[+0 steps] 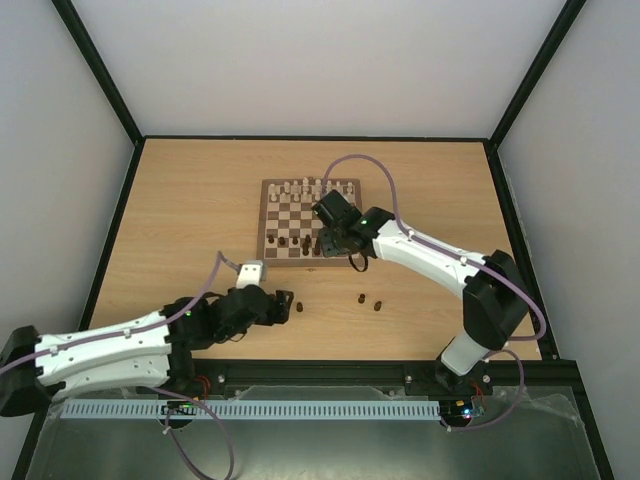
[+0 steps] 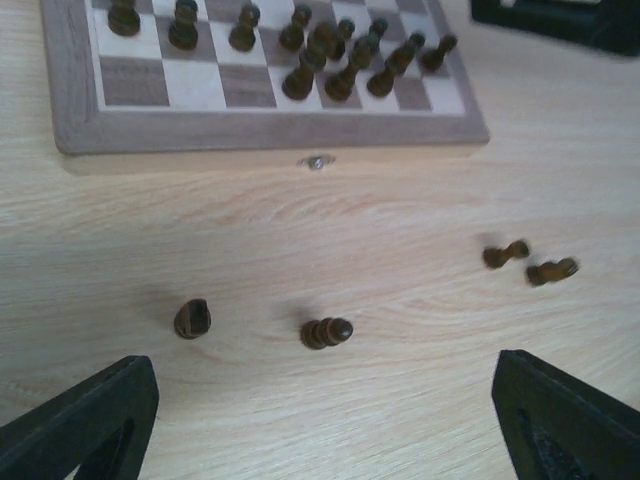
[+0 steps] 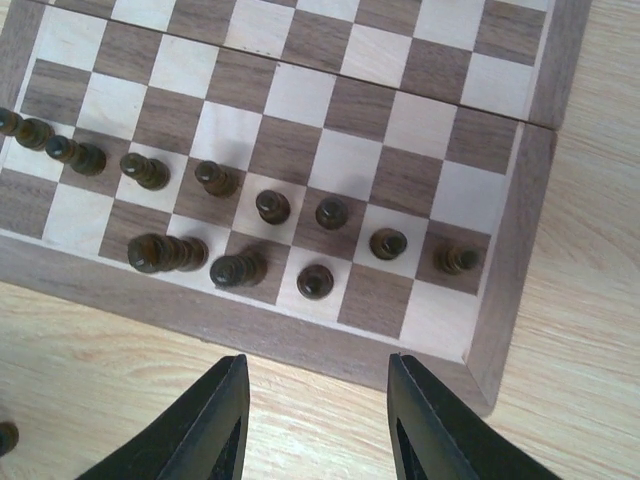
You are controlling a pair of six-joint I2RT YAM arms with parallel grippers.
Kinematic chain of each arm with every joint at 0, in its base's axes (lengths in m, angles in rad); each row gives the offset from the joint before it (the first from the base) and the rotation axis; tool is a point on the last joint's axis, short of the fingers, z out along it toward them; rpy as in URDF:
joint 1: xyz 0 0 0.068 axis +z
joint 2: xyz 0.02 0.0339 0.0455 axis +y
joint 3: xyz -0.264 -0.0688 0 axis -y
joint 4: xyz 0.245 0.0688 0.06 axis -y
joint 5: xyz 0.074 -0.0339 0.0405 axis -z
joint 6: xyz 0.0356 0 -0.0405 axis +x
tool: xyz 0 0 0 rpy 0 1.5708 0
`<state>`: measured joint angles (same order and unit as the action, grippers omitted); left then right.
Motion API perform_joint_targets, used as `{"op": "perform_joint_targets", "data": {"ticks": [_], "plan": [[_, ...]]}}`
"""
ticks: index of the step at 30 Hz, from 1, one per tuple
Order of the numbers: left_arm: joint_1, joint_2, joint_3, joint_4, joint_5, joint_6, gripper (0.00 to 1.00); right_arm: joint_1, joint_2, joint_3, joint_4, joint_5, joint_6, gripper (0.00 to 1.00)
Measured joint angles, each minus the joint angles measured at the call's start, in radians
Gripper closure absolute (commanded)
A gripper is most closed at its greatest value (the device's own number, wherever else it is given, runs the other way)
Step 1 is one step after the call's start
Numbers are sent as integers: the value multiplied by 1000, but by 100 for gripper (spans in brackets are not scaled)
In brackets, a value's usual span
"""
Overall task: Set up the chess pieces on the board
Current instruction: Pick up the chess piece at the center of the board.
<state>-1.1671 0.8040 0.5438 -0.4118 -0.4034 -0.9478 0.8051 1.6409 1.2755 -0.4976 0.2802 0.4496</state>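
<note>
Left wrist shows four chess pieces (image 2: 327, 332) off the board (image 2: 270, 130); left tool (image 2: 322, 375), right tool (image 3: 317, 368) gape empty.

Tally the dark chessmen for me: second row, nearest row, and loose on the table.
Second row of the board, dark pieces: 8
Nearest row, dark pieces: 3
Loose on the table, dark pieces: 4
Total: 15

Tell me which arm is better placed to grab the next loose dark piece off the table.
Left. The left claw hangs open just above two loose pieces; the right claw is at the board's near edge, empty.
</note>
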Motion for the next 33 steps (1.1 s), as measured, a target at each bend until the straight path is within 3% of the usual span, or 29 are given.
{"op": "perform_joint_targets", "data": {"ticks": [11, 16, 26, 33], "plan": [[-92, 314, 85, 51, -47, -19, 63, 0, -138, -118, 2, -11, 3, 60], [-98, 437, 126, 86, -45, -11, 65, 0, -172, -164, 3, -12, 3, 60], [-92, 600, 181, 119, -42, 4, 58, 0, -208, -207, 6, -18, 3, 60], [-66, 652, 181, 119, -41, 7, 67, 0, -223, -231, 11, -22, 2, 60]]}}
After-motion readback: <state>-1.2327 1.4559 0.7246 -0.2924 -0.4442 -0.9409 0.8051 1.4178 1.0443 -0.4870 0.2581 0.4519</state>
